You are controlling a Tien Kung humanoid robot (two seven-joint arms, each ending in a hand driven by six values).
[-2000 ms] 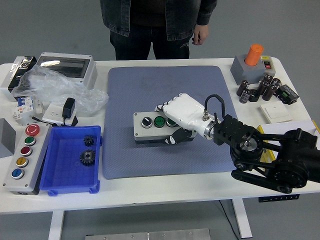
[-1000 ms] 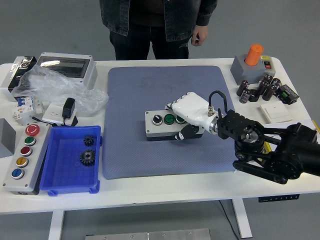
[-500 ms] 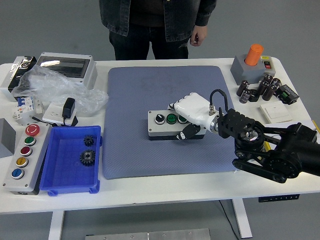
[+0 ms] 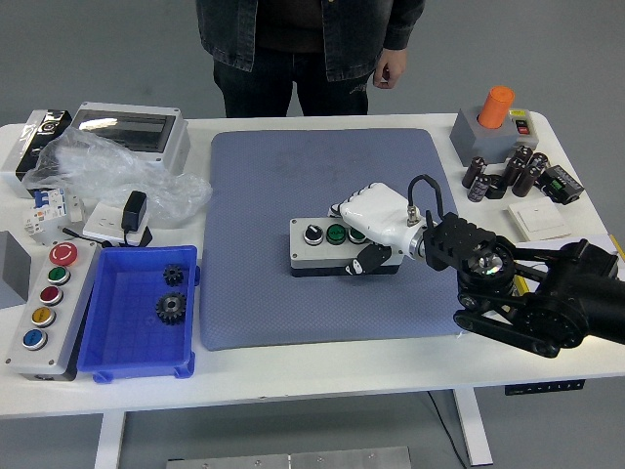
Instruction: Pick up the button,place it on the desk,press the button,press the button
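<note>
A grey button box (image 4: 317,246) with a black selector knob and green buttons lies on the blue-grey mat (image 4: 293,176) near its middle. My right hand (image 4: 371,234), white with a black arm behind it, is closed around the box's right end, fingers over the top and thumb at the front face. The box's right part is hidden under the hand. My left arm is out of the picture.
A blue tray (image 4: 137,318) with two gears and a five-button control box (image 4: 44,308) sit at the left. A plastic bag (image 4: 107,176), an enclosure (image 4: 132,132) and adapters lie behind them. An orange-topped box (image 4: 493,122), capacitors (image 4: 503,176) and a wall switch (image 4: 537,220) are at right. A person (image 4: 312,44) stands at the far side.
My right hand lowered the button box onto the mat, further to the right, then settled; in the last half second it barely moved.
</note>
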